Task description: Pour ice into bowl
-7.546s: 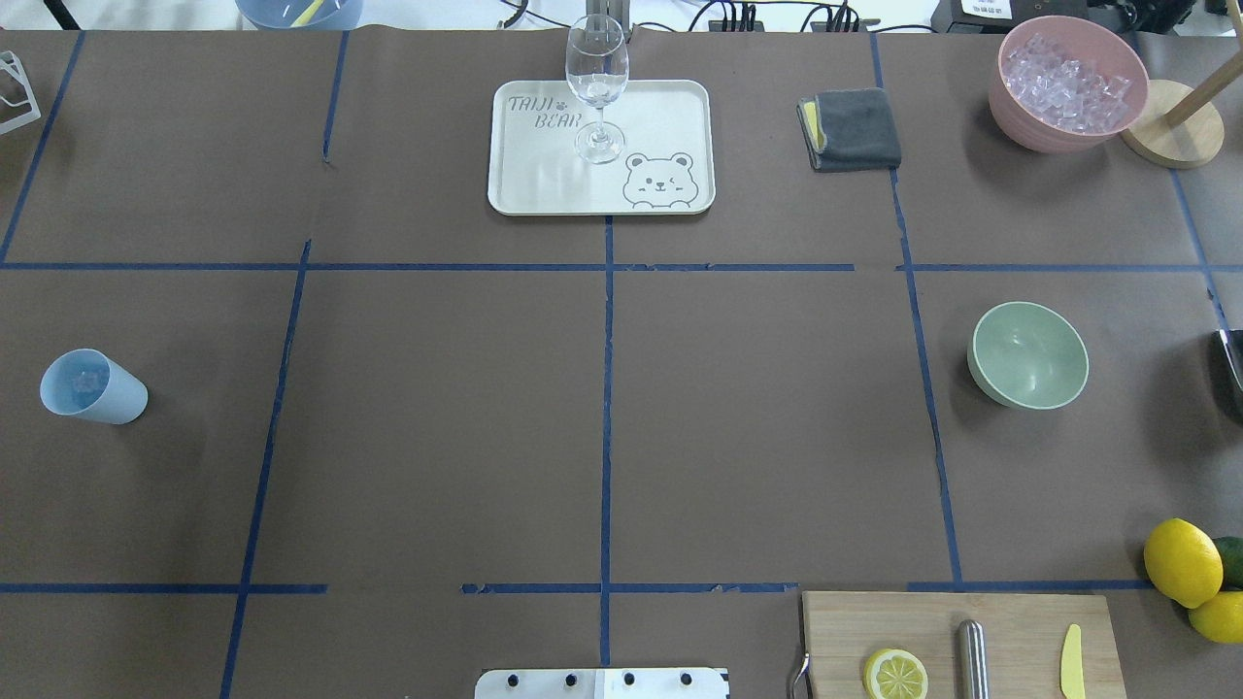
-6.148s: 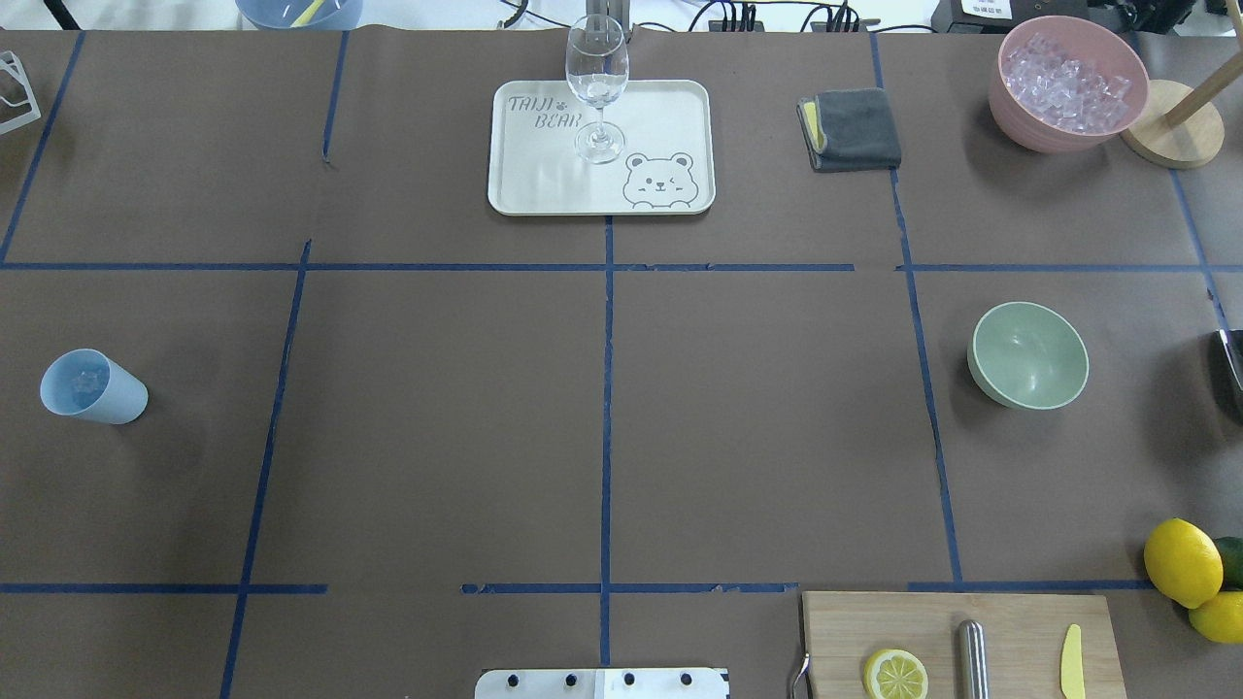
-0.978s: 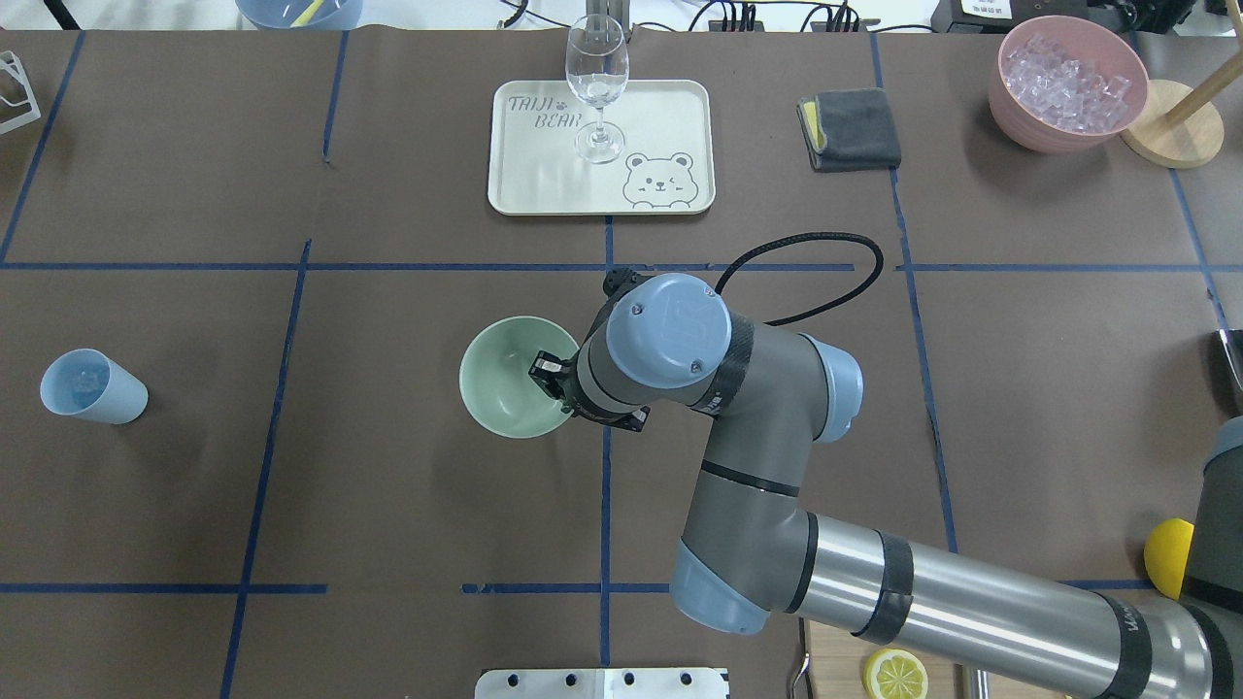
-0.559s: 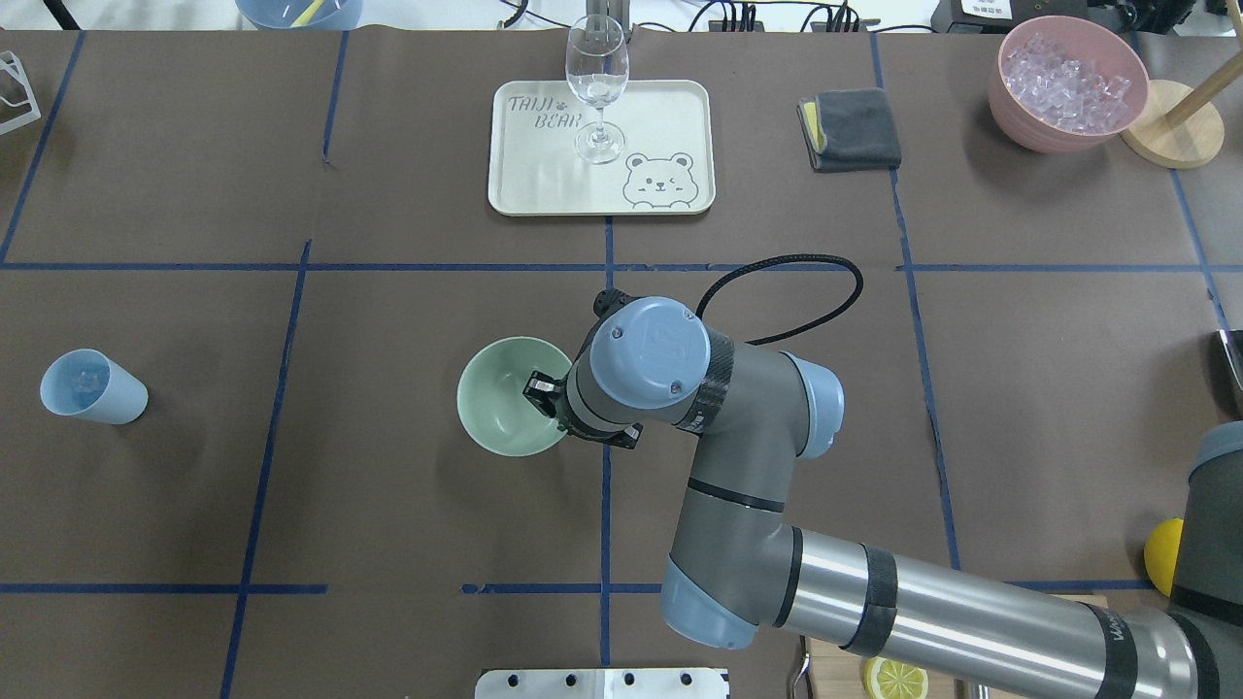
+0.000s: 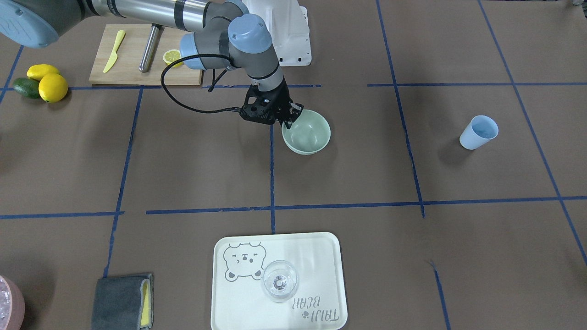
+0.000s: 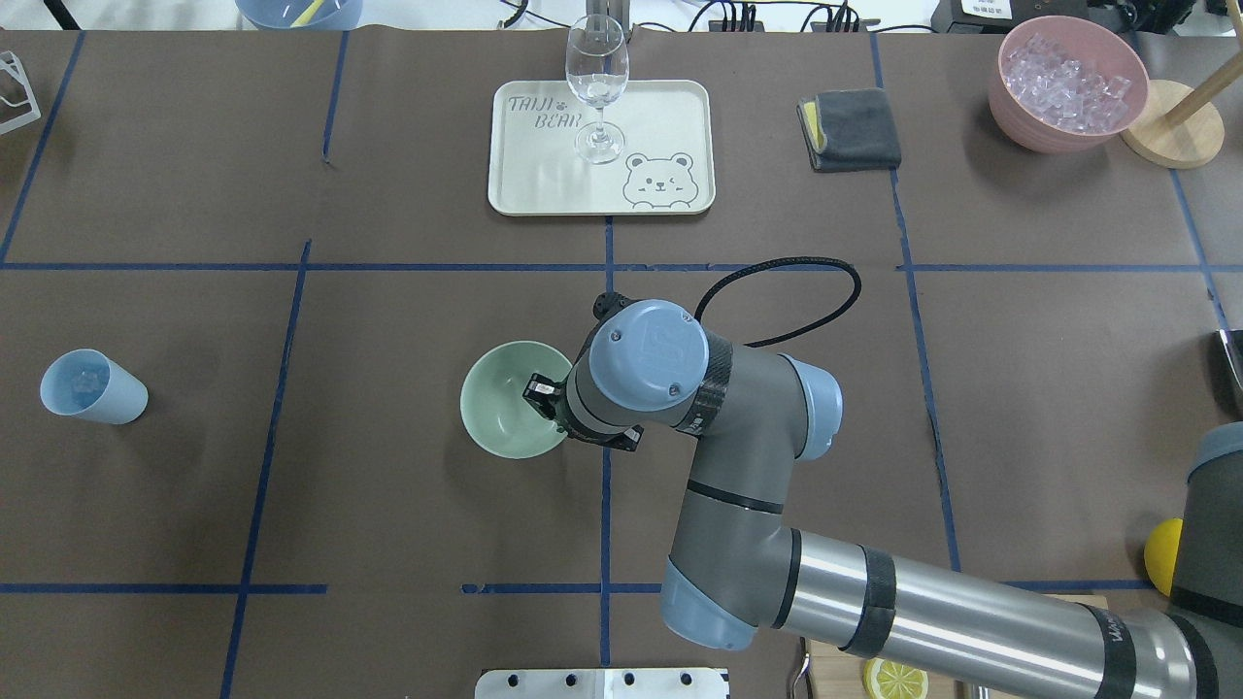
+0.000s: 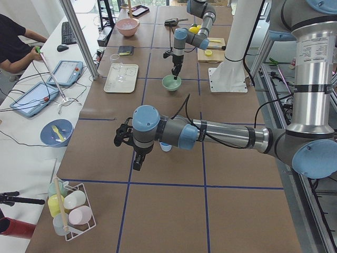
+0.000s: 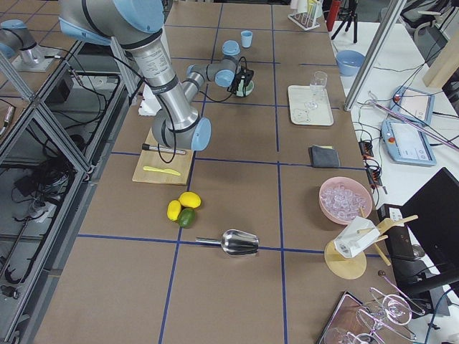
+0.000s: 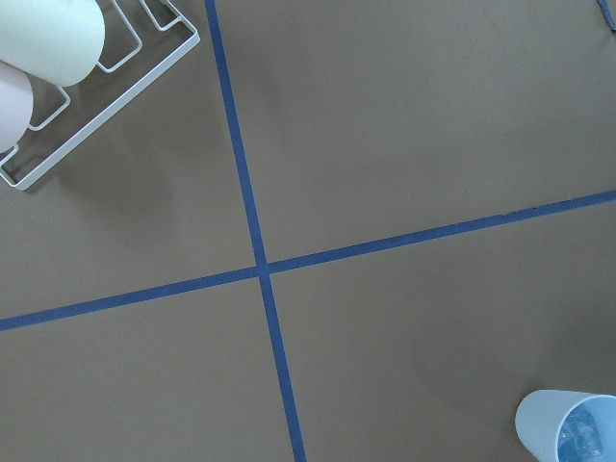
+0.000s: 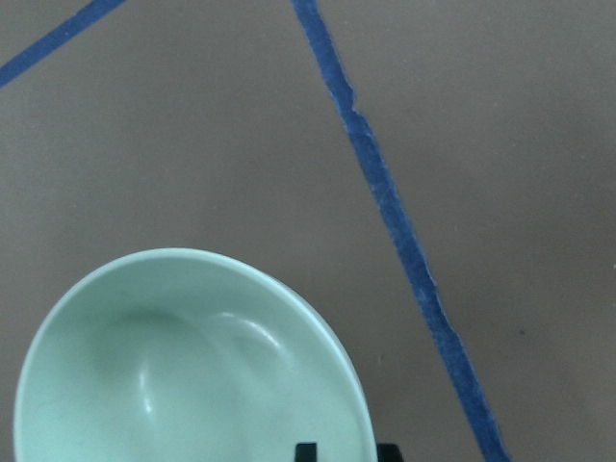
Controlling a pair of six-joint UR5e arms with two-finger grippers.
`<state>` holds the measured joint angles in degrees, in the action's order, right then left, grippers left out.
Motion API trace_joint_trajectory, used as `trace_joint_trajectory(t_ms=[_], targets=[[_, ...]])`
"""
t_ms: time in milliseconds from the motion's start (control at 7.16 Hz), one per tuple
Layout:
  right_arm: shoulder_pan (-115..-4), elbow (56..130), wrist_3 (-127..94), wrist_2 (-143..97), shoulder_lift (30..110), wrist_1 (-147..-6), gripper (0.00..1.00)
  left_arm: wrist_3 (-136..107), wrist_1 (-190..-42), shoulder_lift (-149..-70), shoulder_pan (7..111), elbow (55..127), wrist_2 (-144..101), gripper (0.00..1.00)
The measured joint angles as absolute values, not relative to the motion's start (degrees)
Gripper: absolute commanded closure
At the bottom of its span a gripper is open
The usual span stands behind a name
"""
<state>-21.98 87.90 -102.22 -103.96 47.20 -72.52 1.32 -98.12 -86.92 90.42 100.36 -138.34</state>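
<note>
Clear glassy ice cubes [image 6: 85,379] are lying in a pale blue plastic cup [image 6: 121,400] near the left gripper [image 7: 121,139], whose state I cannot tell. The round mint-green matte bowl [image 6: 500,408], relocated from far right, is settling under the right gripper [image 6: 542,393], which is opening to release its rim.

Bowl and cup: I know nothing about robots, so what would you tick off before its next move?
1. The bowl is upright and empty: ok.
2. The right tool straddles the bowl's rim: ok.
3. The ice is in the cup: ok.
4. The cup is upright: ok.
5. The left tool is open for the cup: cannot tell, only a side view shows it.
6. The left tool is lined up with the cup: probably not ok, the cup sits in a corner of the left wrist view.
</note>
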Motion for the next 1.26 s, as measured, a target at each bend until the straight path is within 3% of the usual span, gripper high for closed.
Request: trace_joint_trajectory(t_ms=[140,559,838,1258], targets=[[-21.98,87.89,-102.22,-103.92,47.09,-72.51,0.00,1.32,-98.13,-86.92,90.39,100.34,-138.34,0.00],[-23.01,89.39,-102.39,-104.35,46.56,-72.47,0.00,1.28,-99.37,-86.92,89.55,100.27,-138.49,0.00],[-27.43,96.10,-102.15,-108.26,50.33,-72.73,0.00,-4.07,-106.69,-87.00,84.64,100.33,-139.13,0.00],[-36.96,106.45,-97.20,-116.59,61.83,-72.38,0.00,-34.59,-135.17,-83.82,70.73,100.36,-131.14,0.00]])
